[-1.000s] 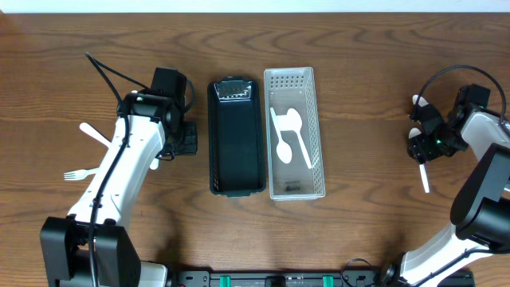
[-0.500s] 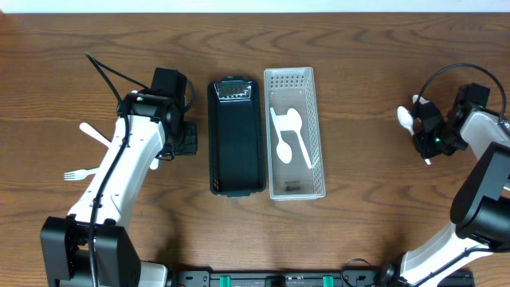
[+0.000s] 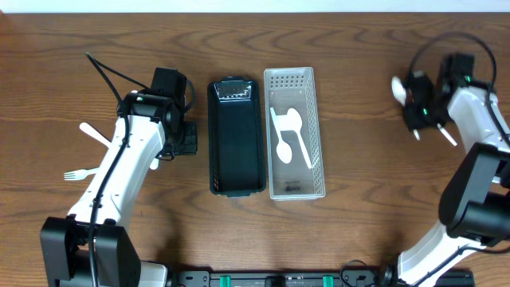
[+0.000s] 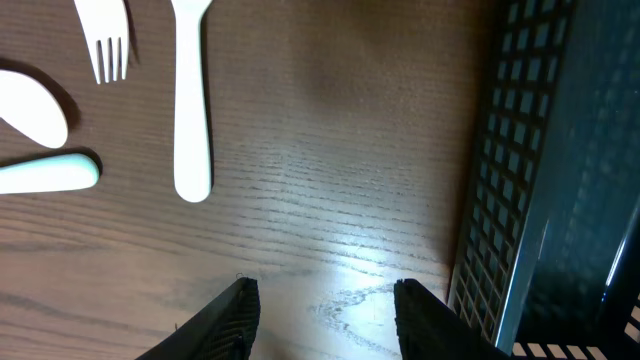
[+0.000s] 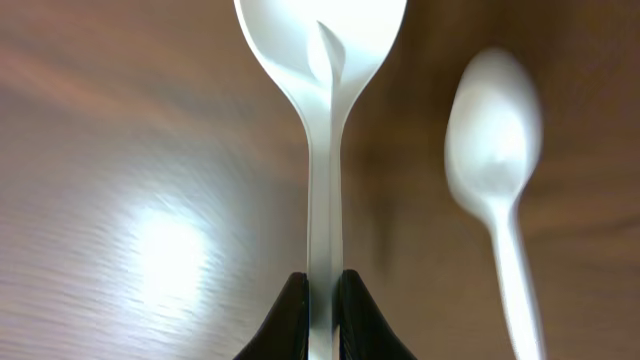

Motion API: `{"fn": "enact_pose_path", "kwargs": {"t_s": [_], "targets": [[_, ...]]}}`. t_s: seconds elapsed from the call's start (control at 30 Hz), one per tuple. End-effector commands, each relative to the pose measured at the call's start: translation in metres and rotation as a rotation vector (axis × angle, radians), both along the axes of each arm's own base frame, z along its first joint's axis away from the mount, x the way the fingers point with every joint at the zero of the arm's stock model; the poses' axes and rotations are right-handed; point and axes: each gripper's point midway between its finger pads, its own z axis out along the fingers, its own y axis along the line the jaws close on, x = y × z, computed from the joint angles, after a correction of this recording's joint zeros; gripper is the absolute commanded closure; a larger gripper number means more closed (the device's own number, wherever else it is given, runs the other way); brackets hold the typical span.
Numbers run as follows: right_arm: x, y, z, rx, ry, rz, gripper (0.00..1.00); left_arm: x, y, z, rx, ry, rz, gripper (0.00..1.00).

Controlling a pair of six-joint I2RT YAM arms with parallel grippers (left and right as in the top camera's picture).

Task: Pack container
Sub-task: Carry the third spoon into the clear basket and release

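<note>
My right gripper [image 3: 412,112] is shut on the handle of a white plastic spoon [image 5: 322,150], whose bowl [image 3: 398,88] sticks out to the left, above the table at the far right. A second white spoon [image 5: 495,150] lies on the wood beside it. The clear white basket [image 3: 318,127] in the middle holds two white spoons [image 3: 288,137]. A black container [image 3: 237,135] stands to its left. My left gripper [image 4: 325,310] is open and empty over bare wood, with the black container's grid wall [image 4: 510,180] just to its right.
On the left of the table lie a white fork [image 3: 76,173] and another white utensil [image 3: 94,133]; in the left wrist view the fork [image 4: 108,40] and a white handle [image 4: 190,100] lie ahead of the fingers.
My right gripper closed on the spoon, lifted it off the table and carried it toward the far side and slightly left. The left arm has not moved.
</note>
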Motion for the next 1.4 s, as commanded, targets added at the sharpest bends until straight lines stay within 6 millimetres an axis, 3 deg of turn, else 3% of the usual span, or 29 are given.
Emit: {"fn": "enact_pose_path", "kwargs": {"t_s": [0.0, 0.13, 0.23, 0.43, 0.6, 0.73, 0.93, 1.0, 1.07, 1.17, 1.23, 1.37], "targets": [[0.035, 0.043, 0.09, 0.052, -0.206, -0.09, 0.99, -0.001, 0.0, -0.003, 0.007, 0.01, -0.008, 0.53], [0.045, 0.104, 0.145, 0.155, -0.304, -0.15, 0.99, -0.001, 0.0, -0.003, 0.007, 0.01, -0.008, 0.53], [0.041, 0.149, 0.156, 0.25, -0.305, -0.212, 0.98, -0.001, 0.0, -0.003, 0.007, 0.01, -0.008, 0.53], [0.014, 0.233, 0.134, 0.325, -0.185, -0.22, 0.99, -0.001, 0.0, -0.003, 0.007, 0.01, -0.008, 0.53], [-0.008, 0.271, 0.096, 0.265, -0.106, -0.219, 0.99, -0.001, 0.0, -0.003, 0.007, 0.01, -0.008, 0.53], [-0.029, 0.287, 0.057, 0.22, -0.015, -0.232, 0.98, -0.001, 0.0, -0.003, 0.007, 0.01, -0.008, 0.53], [-0.053, 0.283, 0.002, 0.147, 0.111, -0.287, 0.98, -0.001, 0.0, -0.003, 0.007, 0.011, -0.008, 0.53], [-0.058, 0.28, -0.01, 0.122, 0.137, -0.273, 0.89, -0.001, 0.0, -0.003, 0.007, 0.011, -0.008, 0.53], [-0.057, 0.28, -0.012, 0.114, 0.136, -0.236, 0.72, -0.001, 0.0, -0.003, 0.007, 0.011, -0.008, 0.53], [-0.047, 0.286, -0.005, 0.124, 0.09, -0.148, 0.55, -0.001, 0.0, -0.003, 0.007, 0.011, -0.008, 0.53], [-0.041, 0.289, 0.003, 0.129, 0.061, -0.093, 0.51, -0.001, 0.0, -0.003, 0.007, 0.011, -0.008, 0.53], [-0.022, 0.297, 0.04, 0.118, -0.018, 0.082, 0.54, -0.001, 0.0, -0.003, 0.007, 0.011, -0.008, 0.53]]}}
